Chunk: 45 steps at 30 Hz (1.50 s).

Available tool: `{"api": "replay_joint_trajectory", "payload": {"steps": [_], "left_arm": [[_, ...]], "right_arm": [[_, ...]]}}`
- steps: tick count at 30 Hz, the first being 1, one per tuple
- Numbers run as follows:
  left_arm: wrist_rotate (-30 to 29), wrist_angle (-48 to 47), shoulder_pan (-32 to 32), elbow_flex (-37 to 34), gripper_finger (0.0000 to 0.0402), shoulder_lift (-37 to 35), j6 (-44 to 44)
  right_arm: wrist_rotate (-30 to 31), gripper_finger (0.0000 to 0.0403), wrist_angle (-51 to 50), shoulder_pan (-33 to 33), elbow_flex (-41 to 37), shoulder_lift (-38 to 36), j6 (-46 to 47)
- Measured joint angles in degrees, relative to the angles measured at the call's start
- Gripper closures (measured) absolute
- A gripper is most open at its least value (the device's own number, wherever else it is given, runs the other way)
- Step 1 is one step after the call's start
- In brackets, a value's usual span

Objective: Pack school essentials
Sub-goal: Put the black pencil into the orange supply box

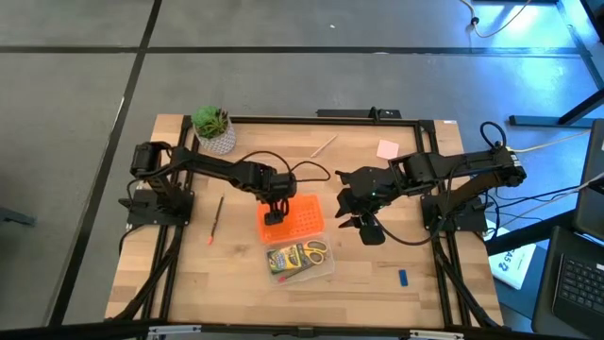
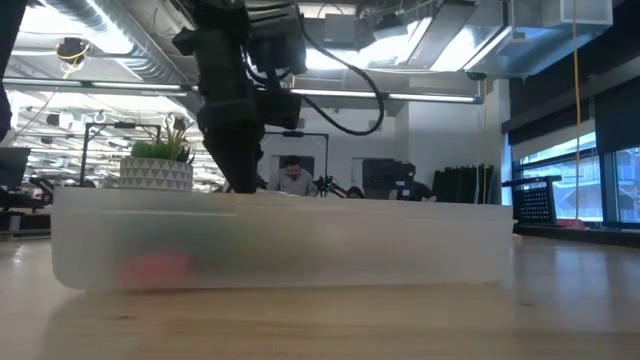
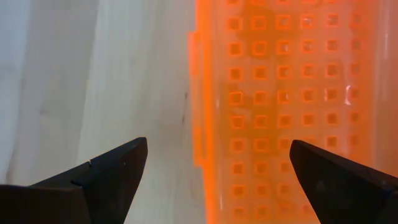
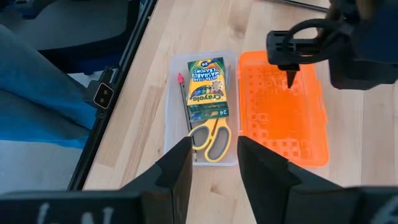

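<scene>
The school essentials are lying partly packed and partly scattered. The green-and-yellow crayon box (image 4: 209,88) and the yellow-handled scissors (image 4: 210,139) are sitting inside the clear case (image 1: 300,260) near the front middle of the table, with a red-tipped pencil (image 4: 185,102) lying along the box's side. The scissors are touching the end of the crayon box.

Just beside the case, toward the back, the orange perforated lid (image 1: 292,220) is lying flat on the wooden table (image 1: 425,293). The left gripper (image 1: 275,212) is hovering right over the lid's left edge, its 2 fingers (image 3: 106,177) standing wide apart, one over bare wood and the other over the orange grid, holding nothing.

The right gripper (image 1: 364,225) is hanging to the right of the lid, pointing toward the case; its 2 fingers (image 4: 180,171) are standing a narrow gap apart with nothing between them.

Farther out, another red-tipped pencil (image 1: 215,220) is lying on the left part of the table, a pale wooden pencil (image 1: 323,146) near the back edge, the pink note pad (image 1: 387,148) at the back right, and the tiny blue eraser (image 1: 402,278) at the front right. The green potted plant (image 1: 214,128) is standing at the back left corner.
</scene>
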Motion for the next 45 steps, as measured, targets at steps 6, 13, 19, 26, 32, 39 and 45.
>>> {"api": "replay_joint_trajectory", "payload": {"steps": [6, 13, 19, 26, 32, 39, 45], "left_arm": [[0.03, -1.9, 0.84, 0.0, 0.0014, -4.61, -3.32], [0.22, -18.62, 0.07, 0.0, 0.0014, -12.8, -24.73], [1.7, -28.44, -6.26, 0.0, 0.0014, -16.09, -38.01], [6.98, -31.32, -14.48, 0.0, 0.0014, -15.66, -51.03], [9.18, -32.25, -18.47, -4.68, 0.0014, -16.19, -59.79], [11.77, -25.77, -22.04, -12.24, 0.0014, -16.18, -64.62], [13.96, -25.08, -24.82, -15.84, 0.0014, -16.22, -67.65]], "right_arm": [[0.0, 0.0273, -0.02, 0.01, 0.0, 0.0, 0.0], [0.0, 0.0273, -0.07, -0.01, 0.0, -0.02, 0.0], [0.0, 0.0273, -0.09, -0.01, 0.0, -0.02, 0.0], [0.0, 0.0273, -0.07, 0.01, 0.02, -0.04, 0.02], [0.0, 0.0273, -0.04, 0.01, 0.02, -0.04, 0.24], [0.0, 0.0273, -0.04, -0.01, 0.02, -0.07, 0.17], [0.0, 0.0273, -0.02, 0.01, 0.02, -0.07, 0.13]]}}
